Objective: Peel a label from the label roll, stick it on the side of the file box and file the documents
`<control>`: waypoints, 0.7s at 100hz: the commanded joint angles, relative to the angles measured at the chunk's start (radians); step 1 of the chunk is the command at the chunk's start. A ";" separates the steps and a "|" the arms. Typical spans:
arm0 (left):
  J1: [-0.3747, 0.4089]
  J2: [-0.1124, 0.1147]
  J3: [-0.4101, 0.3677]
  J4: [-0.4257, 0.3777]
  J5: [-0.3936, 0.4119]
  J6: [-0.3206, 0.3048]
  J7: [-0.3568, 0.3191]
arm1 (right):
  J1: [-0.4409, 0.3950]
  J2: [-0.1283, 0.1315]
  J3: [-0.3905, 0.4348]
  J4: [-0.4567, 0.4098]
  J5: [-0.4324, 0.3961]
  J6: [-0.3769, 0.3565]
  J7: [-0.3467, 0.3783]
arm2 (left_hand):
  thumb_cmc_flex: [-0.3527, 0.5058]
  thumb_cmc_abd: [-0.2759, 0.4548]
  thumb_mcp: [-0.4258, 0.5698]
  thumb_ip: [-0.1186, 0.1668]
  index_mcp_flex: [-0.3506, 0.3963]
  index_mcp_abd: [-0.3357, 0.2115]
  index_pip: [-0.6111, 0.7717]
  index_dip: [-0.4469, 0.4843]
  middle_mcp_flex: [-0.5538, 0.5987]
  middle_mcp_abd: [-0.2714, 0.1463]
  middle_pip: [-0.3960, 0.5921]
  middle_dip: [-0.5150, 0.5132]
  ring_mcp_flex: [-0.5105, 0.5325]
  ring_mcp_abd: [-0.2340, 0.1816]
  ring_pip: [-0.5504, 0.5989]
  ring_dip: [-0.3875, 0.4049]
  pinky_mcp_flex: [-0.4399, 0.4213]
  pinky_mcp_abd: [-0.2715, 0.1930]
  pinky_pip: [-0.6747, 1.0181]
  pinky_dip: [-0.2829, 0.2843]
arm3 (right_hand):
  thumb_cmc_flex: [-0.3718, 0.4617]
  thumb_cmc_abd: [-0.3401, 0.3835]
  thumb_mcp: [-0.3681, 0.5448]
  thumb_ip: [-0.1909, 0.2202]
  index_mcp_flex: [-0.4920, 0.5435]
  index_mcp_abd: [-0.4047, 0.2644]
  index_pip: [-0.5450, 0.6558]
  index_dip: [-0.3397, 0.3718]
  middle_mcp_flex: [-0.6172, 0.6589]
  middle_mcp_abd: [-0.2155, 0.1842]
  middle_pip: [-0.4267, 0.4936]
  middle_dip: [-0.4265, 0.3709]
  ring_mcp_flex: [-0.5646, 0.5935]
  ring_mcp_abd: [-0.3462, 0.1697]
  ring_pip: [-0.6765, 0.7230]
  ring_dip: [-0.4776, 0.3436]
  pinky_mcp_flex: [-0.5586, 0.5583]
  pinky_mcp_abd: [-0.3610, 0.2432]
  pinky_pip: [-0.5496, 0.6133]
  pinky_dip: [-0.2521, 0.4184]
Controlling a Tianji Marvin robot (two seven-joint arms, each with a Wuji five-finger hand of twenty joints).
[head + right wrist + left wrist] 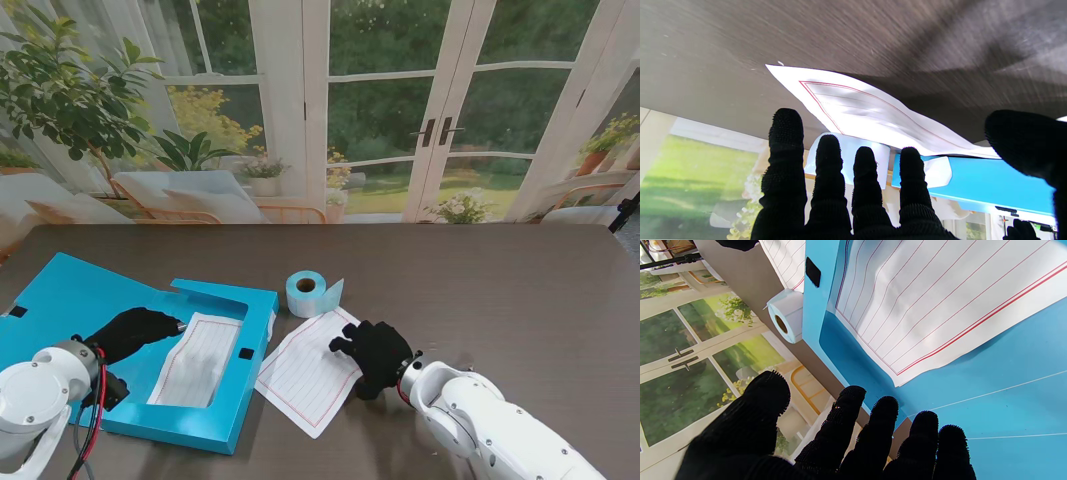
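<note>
File box (60, 300) lies open with a sheet (200, 360) inside. Left hand (130, 333) hovers over it, fingers spread, empty. Right hand (375, 355) is open too, over a loose sheet (305, 375).

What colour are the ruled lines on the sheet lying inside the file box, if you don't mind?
Red, on white paper: the sheet in the blue file box shows best in the left wrist view.

Left arm enters from the near left corner, white forearm angled inward, red cabling along the wrist. Left hand (135, 330) is gloved in black, palm down, fingers (875, 426) extended and slightly spread, thumb set apart; nothing is held. Right arm enters from the near right corner, white forearm angled inward. Right hand (375, 355) is gloved in black, palm down, four fingers (828, 160) straight and side by side, thumb held wide; nothing is grasped.
</note>
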 commanded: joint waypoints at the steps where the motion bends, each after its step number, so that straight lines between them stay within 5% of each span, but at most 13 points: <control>1: 0.005 -0.003 -0.009 -0.003 -0.005 -0.001 -0.015 | 0.016 -0.004 -0.019 0.016 -0.008 0.005 0.011 | 0.016 0.031 -0.016 0.025 0.025 -0.009 -0.001 0.007 -0.009 0.004 -0.002 0.009 0.016 -0.012 -0.013 0.016 -0.007 -0.028 -0.025 0.020 | -0.014 -0.001 0.014 0.006 -0.054 -0.005 -0.030 0.061 -0.033 -0.015 -0.006 -0.005 -0.016 -0.012 0.012 0.006 -0.432 -0.013 0.023 -0.009; 17: 0.020 -0.006 -0.018 -0.011 -0.007 -0.010 -0.005 | 0.051 -0.006 -0.064 0.048 -0.005 0.016 -0.023 | 0.017 0.034 -0.017 0.025 0.028 -0.007 0.000 0.007 -0.005 0.003 -0.001 0.009 0.020 -0.011 -0.013 0.016 -0.006 -0.025 -0.024 0.020 | 0.021 -0.001 0.005 0.031 -0.041 -0.019 -0.002 0.112 -0.032 -0.021 0.043 0.023 0.016 -0.008 0.024 0.007 -0.413 -0.013 0.041 -0.006; 27: 0.023 -0.008 -0.019 -0.012 -0.012 -0.010 0.003 | 0.074 -0.010 -0.097 0.077 -0.003 0.021 -0.076 | 0.019 0.038 -0.019 0.025 0.030 -0.005 0.001 0.008 -0.005 0.004 -0.002 0.008 0.020 -0.010 -0.014 0.016 -0.006 -0.025 -0.025 0.020 | 0.067 0.001 -0.013 0.078 -0.018 -0.054 0.170 0.122 -0.016 -0.033 0.130 0.056 0.066 -0.003 0.051 0.019 -0.386 -0.008 0.075 -0.009; 47: 0.021 -0.008 -0.018 -0.011 -0.014 -0.007 -0.001 | 0.095 -0.025 -0.124 0.141 0.029 -0.011 -0.212 | 0.021 0.047 -0.026 0.024 0.032 -0.004 0.001 0.009 -0.005 0.005 -0.001 0.008 0.021 -0.010 -0.016 0.016 -0.007 -0.025 -0.024 0.020 | 0.248 0.069 -0.037 0.254 0.432 -0.131 0.281 -0.029 0.334 -0.068 0.133 0.040 0.272 -0.014 0.098 0.035 -0.273 0.005 0.155 -0.034; 50: 0.020 -0.008 -0.018 -0.009 -0.015 -0.009 -0.001 | 0.096 -0.028 -0.125 0.150 0.033 -0.017 -0.236 | 0.023 0.048 -0.027 0.024 0.033 -0.003 0.001 0.009 -0.006 0.005 -0.002 0.008 0.021 -0.010 -0.016 0.016 -0.006 -0.026 -0.024 0.020 | 0.283 0.076 -0.043 0.325 0.515 -0.139 0.318 -0.153 0.430 -0.071 0.124 0.036 0.336 -0.018 0.106 0.034 -0.238 0.010 0.180 -0.054; 56: 0.018 -0.007 -0.018 -0.005 -0.016 -0.014 -0.002 | 0.104 -0.035 -0.133 0.172 0.043 -0.029 -0.286 | 0.022 0.050 -0.030 0.023 0.032 -0.002 0.001 0.009 -0.005 0.006 -0.002 0.008 0.021 -0.010 -0.017 0.016 -0.006 -0.025 -0.024 0.021 | 0.329 0.068 -0.007 0.378 0.695 -0.145 0.382 -0.309 0.625 -0.068 0.097 0.013 0.466 -0.027 0.113 0.022 -0.151 0.015 0.218 -0.074; 63: 0.016 -0.007 -0.019 -0.001 -0.017 -0.020 -0.004 | 0.107 -0.040 -0.133 0.186 0.048 -0.045 -0.326 | 0.023 0.051 -0.032 0.023 0.033 -0.001 0.001 0.009 -0.005 0.006 -0.001 0.008 0.020 -0.008 -0.018 0.016 -0.007 -0.023 -0.024 0.021 | 0.380 0.072 0.016 0.339 0.839 -0.136 0.417 -0.386 0.810 -0.083 0.057 0.002 0.614 -0.033 0.121 0.019 -0.034 0.020 0.263 -0.091; 66: 0.016 -0.007 -0.019 0.001 -0.018 -0.022 -0.003 | 0.109 -0.042 -0.133 0.191 0.051 -0.052 -0.342 | 0.024 0.052 -0.033 0.024 0.034 -0.001 0.001 0.010 -0.005 0.006 -0.002 0.008 0.021 -0.009 -0.018 0.016 -0.007 -0.025 -0.025 0.020 | 0.410 0.043 0.018 0.261 0.860 -0.130 0.429 -0.403 0.884 -0.090 0.028 0.011 0.675 -0.036 0.119 0.024 0.016 0.023 0.285 -0.104; 70: 0.016 -0.007 -0.019 0.002 -0.019 -0.024 -0.003 | 0.108 -0.043 -0.129 0.191 0.050 -0.060 -0.358 | 0.025 0.053 -0.035 0.024 0.033 -0.002 0.001 0.010 -0.006 0.006 -0.002 0.008 0.020 -0.010 -0.019 0.016 -0.007 -0.025 -0.025 0.020 | 0.458 0.010 0.009 0.085 0.868 -0.132 0.443 -0.406 0.953 -0.095 -0.009 0.022 0.734 -0.035 0.108 0.034 0.065 0.023 0.303 -0.120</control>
